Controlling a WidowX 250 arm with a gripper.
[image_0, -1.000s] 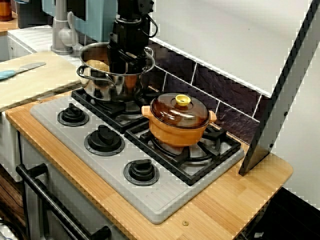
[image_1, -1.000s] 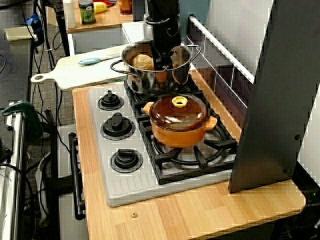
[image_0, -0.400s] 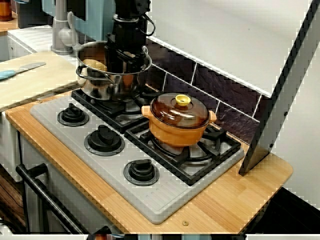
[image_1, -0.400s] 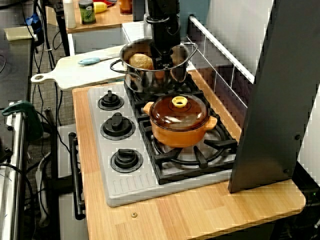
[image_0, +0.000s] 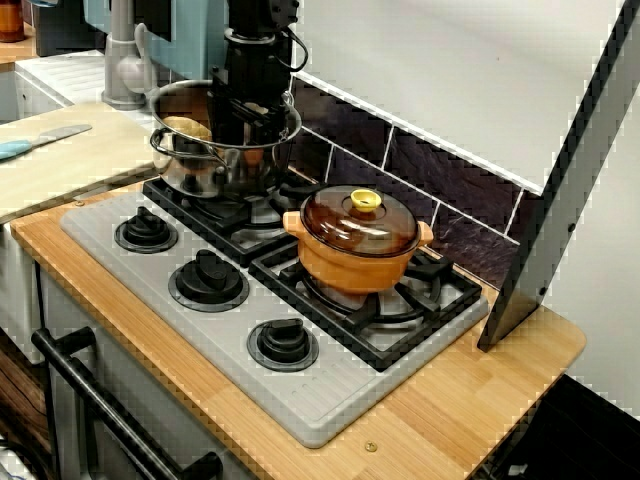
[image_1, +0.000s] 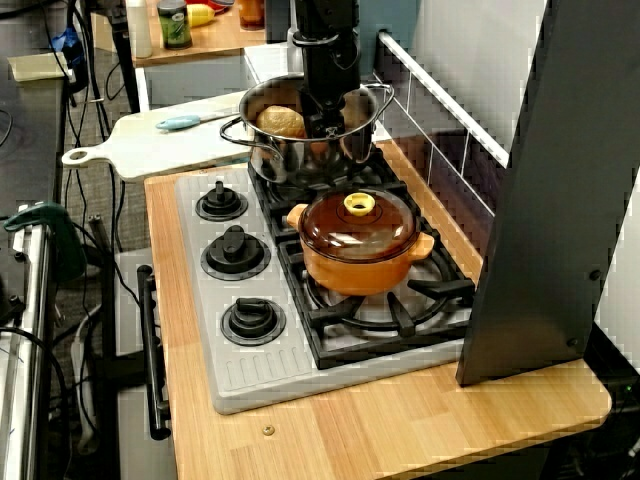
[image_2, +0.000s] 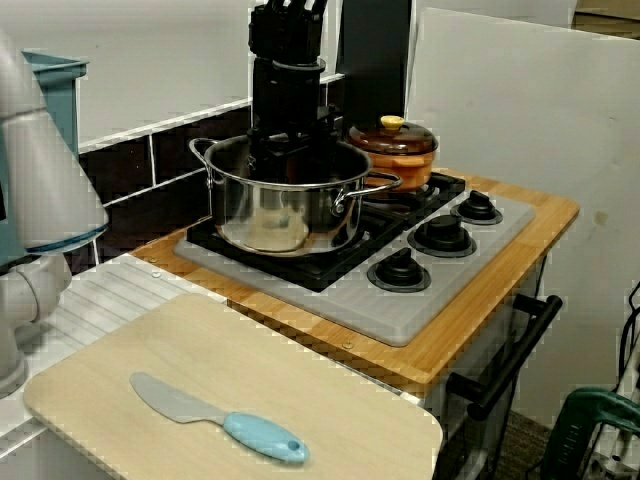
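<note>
And the black tool (image_0: 250, 120) is plunged straight down into the steel pot (image_0: 200, 172), fingers sunk below the rim on the side towards the orange pot (image_0: 355, 268). They're hidden in there, so I cannot tell whether they're spread or pinched. A round tan lump (image_1: 282, 122) lies inside, just beside the tool. The steel pot sits over the back burner grate at the end of the hob (image_0: 300, 405) nearest the cutting board (image_2: 250, 400).

Writing? Only a green-labelled jar (image_1: 175, 25) far back in the high view from the stove's end, too small to read.

Tight quarters here: the dark tiled wall (image_0: 440, 170) runs close behind the steel pot, and the orange pot with its brown glass lid (image_0: 360, 225) and yellow knob (image_0: 365, 200) stands near on the next burner, a narrow gap between them. Three black dials (image_0: 208, 280) line the grey front strip, low and out of the way. Open room lies over the cutting board, where a blue-handled spreader (image_2: 215, 420) rests. At the far end a slanted grey panel (image_0: 560, 200) stands on the wooden bench (image_0: 480, 400)
</note>
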